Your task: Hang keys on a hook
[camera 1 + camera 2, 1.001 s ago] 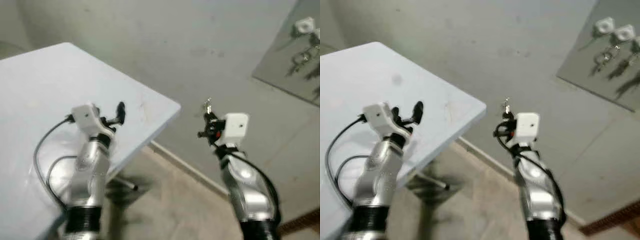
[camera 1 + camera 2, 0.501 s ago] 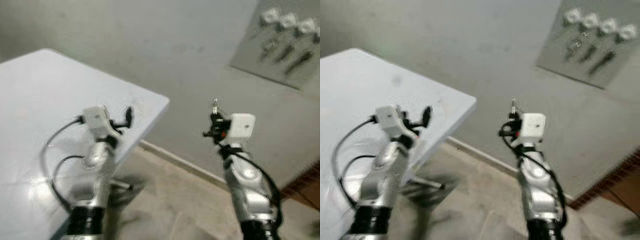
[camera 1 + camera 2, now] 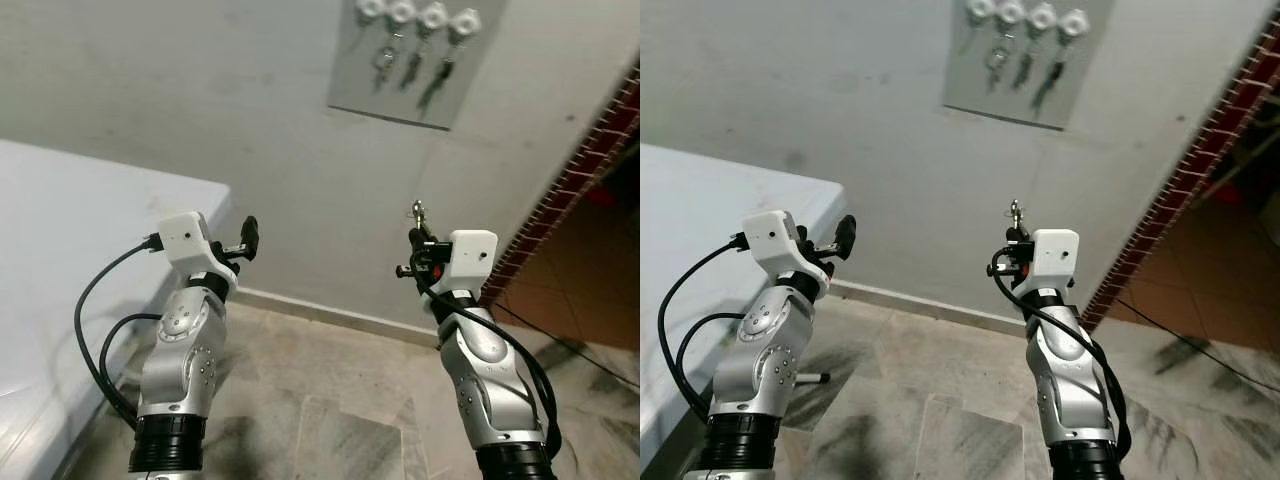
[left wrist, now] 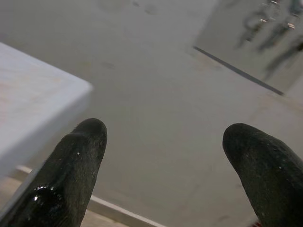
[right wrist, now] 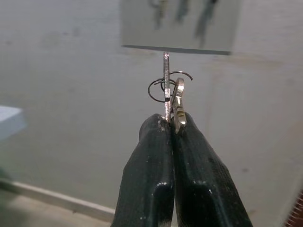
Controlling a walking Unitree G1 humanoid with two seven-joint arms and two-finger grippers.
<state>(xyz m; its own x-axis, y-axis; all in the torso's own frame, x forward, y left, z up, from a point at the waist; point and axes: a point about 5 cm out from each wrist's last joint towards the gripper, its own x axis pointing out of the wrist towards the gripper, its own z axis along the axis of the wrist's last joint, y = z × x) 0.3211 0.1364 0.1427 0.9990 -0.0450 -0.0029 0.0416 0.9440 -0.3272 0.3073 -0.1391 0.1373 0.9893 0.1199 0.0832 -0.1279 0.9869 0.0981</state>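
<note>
My right gripper (image 3: 413, 240) is shut on a small bunch of silver keys (image 5: 169, 92) on a wire ring; the keys (image 3: 416, 212) stick up above its fingertips. A grey board (image 3: 415, 60) on the wall ahead, higher than both grippers, carries a row of white hooks (image 3: 417, 13), and three of them hold hanging keys. The leftmost hook looks bare. My left gripper (image 3: 247, 238) is raised at the left, open and empty; its two black fingers (image 4: 78, 156) stand wide apart.
A white table (image 3: 60, 260) stands at my left, its corner close to the left arm. The grey plaster wall (image 3: 200, 120) is ahead above a marble floor (image 3: 340, 400). A red brick edge (image 3: 590, 150) and a doorway lie to the right.
The camera has swung right and slightly down, so the table has slid left and the hook board has come to the top middle. Both grippers keep their pose; the keys stay clamped.
</note>
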